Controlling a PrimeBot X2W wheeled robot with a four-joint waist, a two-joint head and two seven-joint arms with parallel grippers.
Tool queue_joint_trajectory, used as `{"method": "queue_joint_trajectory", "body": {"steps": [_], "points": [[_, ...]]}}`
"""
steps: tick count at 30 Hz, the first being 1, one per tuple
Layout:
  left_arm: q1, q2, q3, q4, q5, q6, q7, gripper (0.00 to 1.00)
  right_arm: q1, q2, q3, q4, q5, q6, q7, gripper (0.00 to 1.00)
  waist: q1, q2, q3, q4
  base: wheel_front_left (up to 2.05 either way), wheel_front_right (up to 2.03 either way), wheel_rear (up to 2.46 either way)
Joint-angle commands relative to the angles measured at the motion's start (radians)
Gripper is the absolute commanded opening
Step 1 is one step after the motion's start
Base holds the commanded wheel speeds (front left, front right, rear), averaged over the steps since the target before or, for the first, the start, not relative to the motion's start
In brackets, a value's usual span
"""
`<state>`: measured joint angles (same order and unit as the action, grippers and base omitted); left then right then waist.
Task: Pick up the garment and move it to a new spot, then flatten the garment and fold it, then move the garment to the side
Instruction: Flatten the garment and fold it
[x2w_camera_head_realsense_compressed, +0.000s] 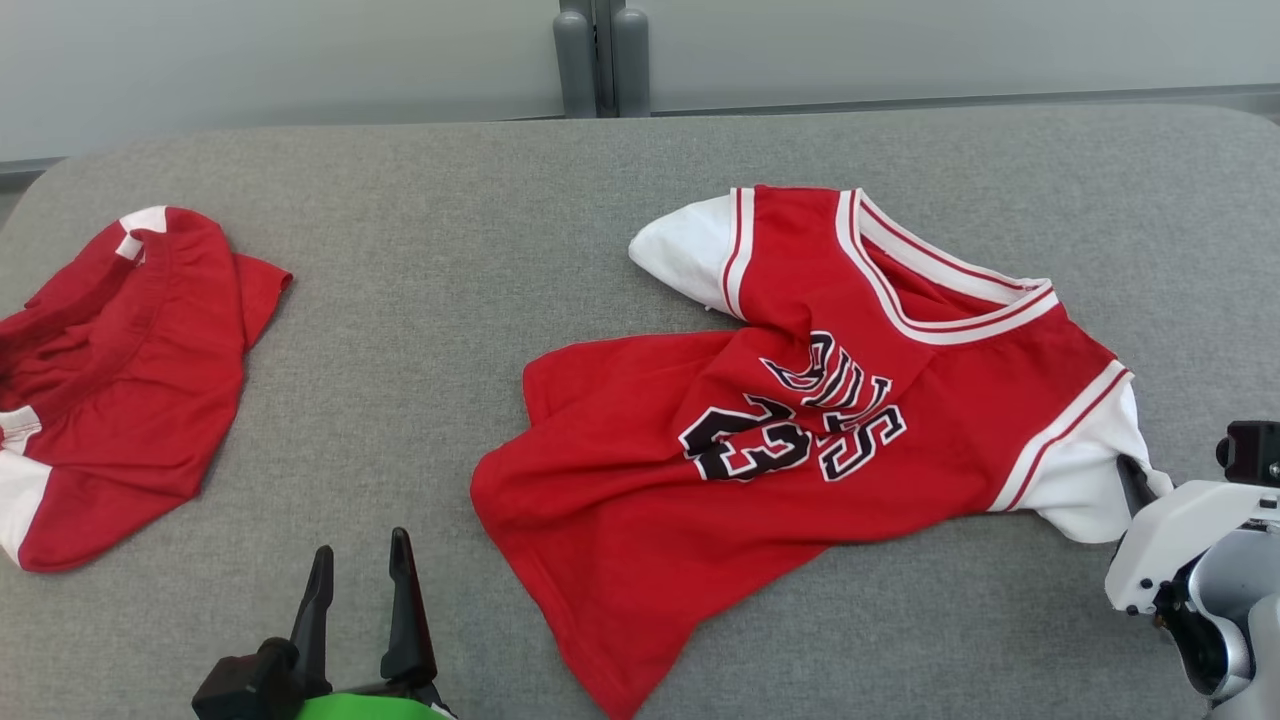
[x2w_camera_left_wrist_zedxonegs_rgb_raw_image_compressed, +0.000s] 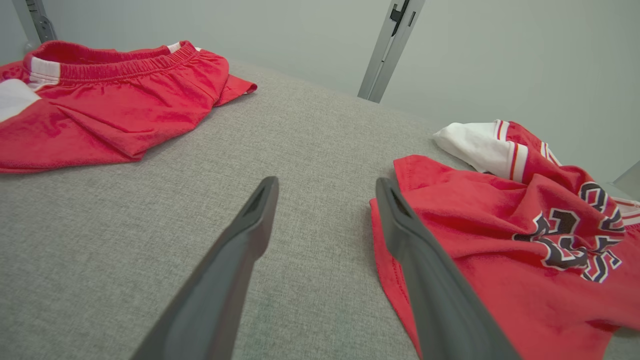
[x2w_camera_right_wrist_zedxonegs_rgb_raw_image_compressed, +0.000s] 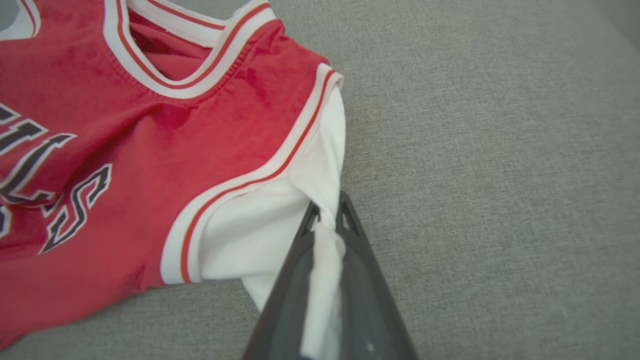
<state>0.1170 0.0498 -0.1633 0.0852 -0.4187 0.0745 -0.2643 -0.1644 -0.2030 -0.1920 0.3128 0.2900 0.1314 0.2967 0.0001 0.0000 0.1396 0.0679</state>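
Note:
The garment (x2w_camera_head_realsense_compressed: 800, 410) is a red jersey with white sleeves and black lettering, lying rumpled on the grey table (x2w_camera_head_realsense_compressed: 450, 250) right of centre. My right gripper (x2w_camera_head_realsense_compressed: 1135, 485) is at its near white sleeve (x2w_camera_right_wrist_zedxonegs_rgb_raw_image_compressed: 280, 225), shut on a pinch of that white cloth (x2w_camera_right_wrist_zedxonegs_rgb_raw_image_compressed: 325, 250), which runs down between the two dark fingers. My left gripper (x2w_camera_head_realsense_compressed: 360, 570) stands open at the bottom left, just left of the jersey's red hem (x2w_camera_left_wrist_zedxonegs_rgb_raw_image_compressed: 395, 235), with nothing between its fingers (x2w_camera_left_wrist_zedxonegs_rgb_raw_image_compressed: 250, 225).
Red shorts (x2w_camera_head_realsense_compressed: 120, 390) with white trim lie crumpled at the table's left edge, also at the upper left of the left wrist view (x2w_camera_left_wrist_zedxonegs_rgb_raw_image_compressed: 110, 100). A grey post (x2w_camera_head_realsense_compressed: 600, 55) stands behind the table's far edge.

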Motion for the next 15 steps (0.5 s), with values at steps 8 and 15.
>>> {"method": "queue_joint_trajectory", "body": {"steps": [8, 15], "points": [[0.033, 0.002, 0.004, 0.01, 0.015, -0.013, 0.0, 1.0, 0.106, -0.014, 0.022, -0.053, -0.177, -0.001, -0.389, 1.0, -0.0001, 0.0, -0.069, -0.016, 0.0, 0.0, 0.0], [0.068, 0.002, 0.02, 0.027, 0.034, -0.03, 0.0, 1.0, 0.17, 0.051, -0.049, -0.207, -0.275, -0.001, -0.562, 1.0, -0.0001, 0.0, -0.119, -0.038, 0.0, 0.0, 0.0]]}}
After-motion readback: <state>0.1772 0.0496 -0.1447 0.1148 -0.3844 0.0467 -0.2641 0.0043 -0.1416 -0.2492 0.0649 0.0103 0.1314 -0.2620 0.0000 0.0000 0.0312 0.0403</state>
